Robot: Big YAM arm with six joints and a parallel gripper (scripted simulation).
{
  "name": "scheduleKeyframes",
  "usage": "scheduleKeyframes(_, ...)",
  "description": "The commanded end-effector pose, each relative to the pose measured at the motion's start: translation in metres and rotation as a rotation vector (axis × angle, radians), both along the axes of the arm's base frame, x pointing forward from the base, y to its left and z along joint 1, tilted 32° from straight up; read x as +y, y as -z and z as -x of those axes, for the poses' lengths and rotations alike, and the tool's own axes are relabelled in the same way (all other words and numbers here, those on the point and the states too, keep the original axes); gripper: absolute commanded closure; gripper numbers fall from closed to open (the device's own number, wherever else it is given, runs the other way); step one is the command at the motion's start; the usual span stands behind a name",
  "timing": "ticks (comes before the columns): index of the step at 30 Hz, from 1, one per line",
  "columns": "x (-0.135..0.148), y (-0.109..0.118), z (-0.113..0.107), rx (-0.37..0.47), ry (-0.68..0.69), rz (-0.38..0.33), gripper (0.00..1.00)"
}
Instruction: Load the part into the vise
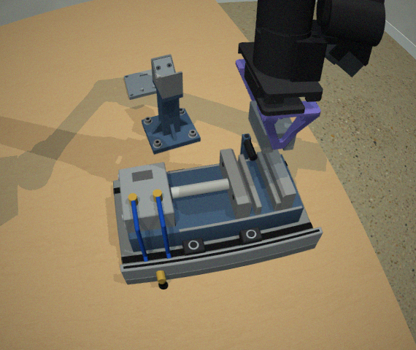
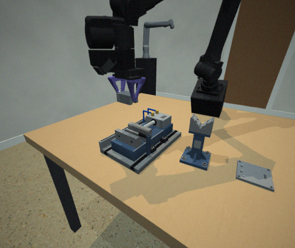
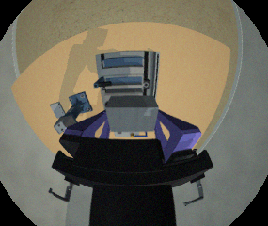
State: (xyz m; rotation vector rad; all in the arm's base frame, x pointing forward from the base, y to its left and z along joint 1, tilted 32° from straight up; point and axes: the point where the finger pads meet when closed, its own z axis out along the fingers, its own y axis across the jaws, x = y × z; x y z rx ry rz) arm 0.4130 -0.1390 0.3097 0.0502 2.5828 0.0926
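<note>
My gripper (image 1: 276, 130) with purple fingers is shut on the grey part (image 1: 261, 127) and holds it in the air above the far end of the vise (image 1: 215, 203). It also shows in the exterior view, where the gripper (image 2: 126, 92) holds the part (image 2: 124, 97) well above the table. In the wrist view the part (image 3: 132, 115) sits between the fingers with the vise (image 3: 128, 74) below. The vise is open: the moving jaw (image 1: 234, 182) sits on the cylinder rod (image 1: 201, 187), the fixed jaw (image 1: 282, 176) lies beyond the two low bars. The black work stop (image 1: 249, 147) stands at the far end. I cannot see the slot.
The V-block (image 1: 167, 101) on its blue stand is behind the vise to the left. The empty infeed plate (image 1: 139, 84) lies flat beyond it. The table's right edge runs close to the vise. The arm's black base (image 2: 209, 98) stands at the left.
</note>
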Motion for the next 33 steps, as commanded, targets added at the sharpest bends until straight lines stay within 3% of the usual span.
scheduleKeyframes(1, 0.004, 0.006, -0.012, -0.004, -0.007, -0.002, 1.0)
scheduleKeyframes(12, 0.006, 0.017, -0.018, -0.012, -0.007, 0.002, 1.0)
scheduleKeyframes(13, 0.001, -0.003, -0.031, -0.051, -0.011, 0.02, 1.0)
scheduleKeyframes(16, 0.006, 0.029, -0.024, -0.001, -0.007, -0.003, 1.0)
scheduleKeyframes(23, 0.007, 0.039, -0.03, -0.004, -0.007, -0.001, 1.0)
scheduleKeyframes(26, 0.005, 0.031, -0.037, -0.025, -0.008, 0.007, 1.0)
scheduleKeyframes(33, 0.006, 0.044, -0.039, -0.011, -0.008, 0.002, 1.0)
